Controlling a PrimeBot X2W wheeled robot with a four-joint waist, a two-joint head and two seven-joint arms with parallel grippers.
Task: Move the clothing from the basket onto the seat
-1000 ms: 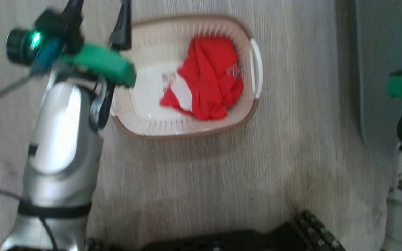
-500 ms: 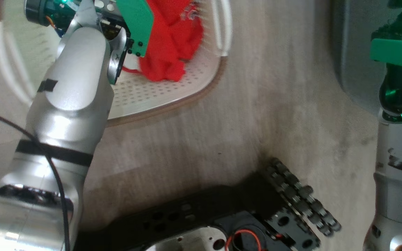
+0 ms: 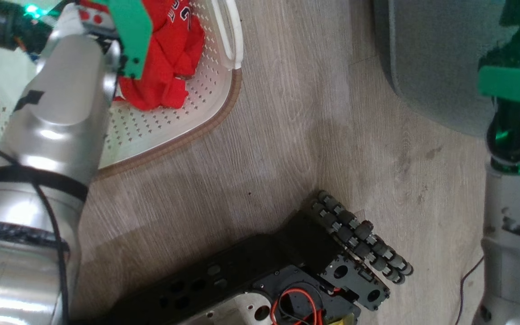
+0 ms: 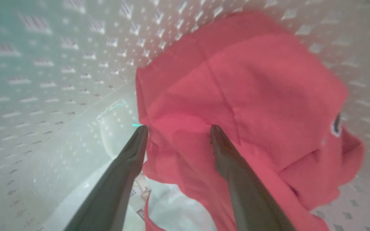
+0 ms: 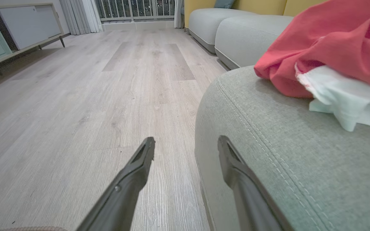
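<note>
Shifted since 1 s ago: head cam has been tipped & turned, so the basket (image 3: 188, 137) is now cut off at upper left of frame, and the left arm (image 3: 57, 113) has been brought from the rim to over the clothing (image 3: 169, 54).

Nearest, at bottom centre, the robot base (image 3: 287, 280) is seen on the floor (image 3: 264, 158). Basket is set just ahead, seat (image 3: 427, 58) at upper right, well apart, prob. so both are reached w/o driving.

In left wrist view the left fingers (image 4: 124, 170) are spread, nothing gripped. One is placed at the red heap's edge, one over the fabric, likely lined up for a pinch; contact can't be told. In head view this is blocked by the arm.

By the seat's corner the right fingers (image 5: 130, 179) are held spread & empty. Right wrist view adds what head view crops: a red garment (image 5: 316, 41) & white piece (image 5: 348, 96) already laid on the seat, so task is judged part done.
</note>
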